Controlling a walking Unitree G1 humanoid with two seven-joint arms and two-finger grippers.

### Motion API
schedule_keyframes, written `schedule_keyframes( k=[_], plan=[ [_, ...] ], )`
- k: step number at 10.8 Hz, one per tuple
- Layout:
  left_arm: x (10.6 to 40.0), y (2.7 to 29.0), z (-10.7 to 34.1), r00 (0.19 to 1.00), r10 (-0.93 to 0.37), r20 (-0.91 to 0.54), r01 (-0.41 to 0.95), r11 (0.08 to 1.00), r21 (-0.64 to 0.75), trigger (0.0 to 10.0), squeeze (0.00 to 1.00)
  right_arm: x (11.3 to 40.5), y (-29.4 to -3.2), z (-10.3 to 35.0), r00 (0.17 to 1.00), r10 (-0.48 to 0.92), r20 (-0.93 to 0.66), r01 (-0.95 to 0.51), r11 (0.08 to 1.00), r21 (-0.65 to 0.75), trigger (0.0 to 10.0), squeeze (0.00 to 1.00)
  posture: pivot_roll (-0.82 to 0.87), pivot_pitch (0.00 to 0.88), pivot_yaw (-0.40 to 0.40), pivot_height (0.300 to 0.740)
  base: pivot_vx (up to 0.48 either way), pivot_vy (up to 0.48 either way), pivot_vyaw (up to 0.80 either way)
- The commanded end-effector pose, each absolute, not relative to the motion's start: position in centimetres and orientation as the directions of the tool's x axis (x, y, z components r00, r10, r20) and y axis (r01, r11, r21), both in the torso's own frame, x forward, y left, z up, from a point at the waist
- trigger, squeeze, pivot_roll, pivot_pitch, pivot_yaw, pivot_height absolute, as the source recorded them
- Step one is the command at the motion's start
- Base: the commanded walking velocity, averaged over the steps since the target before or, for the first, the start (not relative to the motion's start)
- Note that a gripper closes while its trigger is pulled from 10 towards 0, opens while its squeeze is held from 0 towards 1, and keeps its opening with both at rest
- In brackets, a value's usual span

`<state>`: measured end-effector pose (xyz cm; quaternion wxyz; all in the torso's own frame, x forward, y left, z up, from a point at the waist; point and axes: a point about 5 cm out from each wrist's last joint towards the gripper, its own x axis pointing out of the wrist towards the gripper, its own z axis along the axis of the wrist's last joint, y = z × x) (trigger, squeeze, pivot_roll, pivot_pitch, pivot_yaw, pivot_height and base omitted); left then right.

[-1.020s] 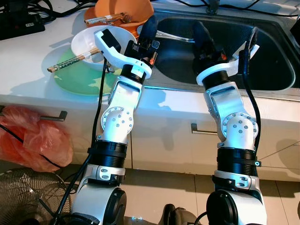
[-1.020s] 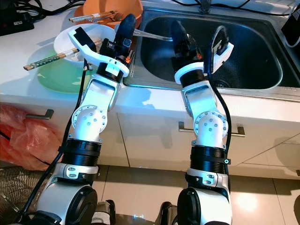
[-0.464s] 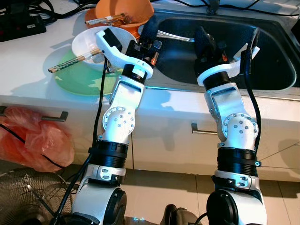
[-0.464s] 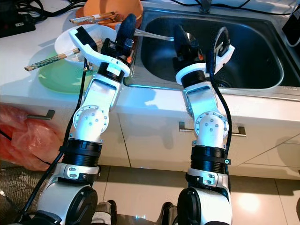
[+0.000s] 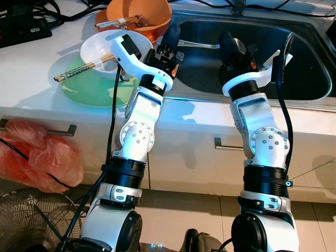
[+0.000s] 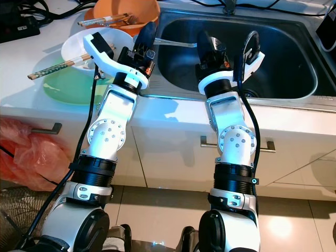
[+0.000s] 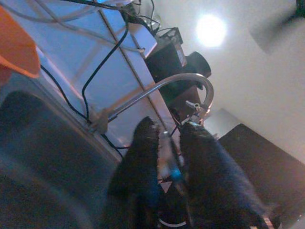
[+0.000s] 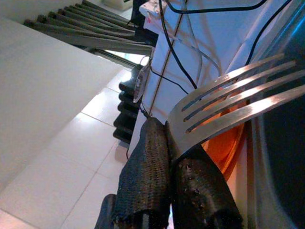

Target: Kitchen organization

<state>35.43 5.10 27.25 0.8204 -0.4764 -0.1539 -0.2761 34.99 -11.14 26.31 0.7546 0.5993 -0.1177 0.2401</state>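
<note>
Both arms were up over the sink (image 5: 310,79), standing at the counter (image 5: 31,68).

Right gripper (image 8: 174,143) was clamped on a fork (image 8: 228,107), fingers pressed together w/ the neck pinched between them near the tines; the handle (image 5: 197,45) stuck out toward the robot's left across the basin. Left gripper (image 7: 167,157) hung at the sink's left edge, just beside the bowls; its fingers stood a little apart w/ the end of the fork's handle between them, too blurred to say whether it was actually gripped.

Other task items: white bowl (image 5: 97,50) w/ chopsticks (image 5: 84,67) sitting on a green plate (image 5: 92,89), orange bowl (image 5: 139,13) behind it w/ more chopsticks, all on the counter left of the sink.

Step in hand, prob.: passing the fork to the left gripper, on its way to where it belongs. To do it well, I'd say: keep the pinch firm, since a grip that close to the tines leaves a long handle to swing; have the left gripper take hold of the handle's end before the right one opens, and keep the fork clear of the faucet (image 7: 162,88); lower before letting go so it doesn't clatter or bounce out.

Writing/brands: none readable anywhere.
</note>
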Motion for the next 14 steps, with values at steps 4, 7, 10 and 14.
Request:
schedule_keyframes(
  k=[4,7,10,14],
  plan=[
    [34.18,0.35,29.00,0.754,-0.366,0.546,0.646,0.262,-0.717,10.0,0.94,34.62,-10.33,26.42,0.849,0.205,0.487,-0.515,0.114,0.850,0.0,0.00,0.18,0.175,-0.008,0.740,0.000,0.000,0.00],
    [34.18,0.35,29.00,0.754,-0.366,0.546,0.646,0.262,-0.717,10.0,0.94,34.62,-10.33,26.42,0.849,0.205,0.487,-0.515,0.114,0.850,0.0,0.00,0.18,0.175,-0.008,0.740,0.000,0.000,0.00],
    [34.18,0.35,29.00,0.754,-0.366,0.546,0.646,0.262,-0.717,10.0,0.94,34.62,-10.33,26.42,0.849,0.205,0.487,-0.515,0.114,0.850,0.0,0.00,0.18,0.175,-0.008,0.740,0.000,0.000,0.00],
    [34.18,0.35,29.00,0.754,-0.366,0.546,0.646,0.262,-0.717,10.0,0.94,34.62,-10.33,26.42,0.849,0.205,0.487,-0.515,0.114,0.850,0.0,0.00,0.18,0.175,-0.008,0.740,0.000,0.000,0.00]
  ],
)
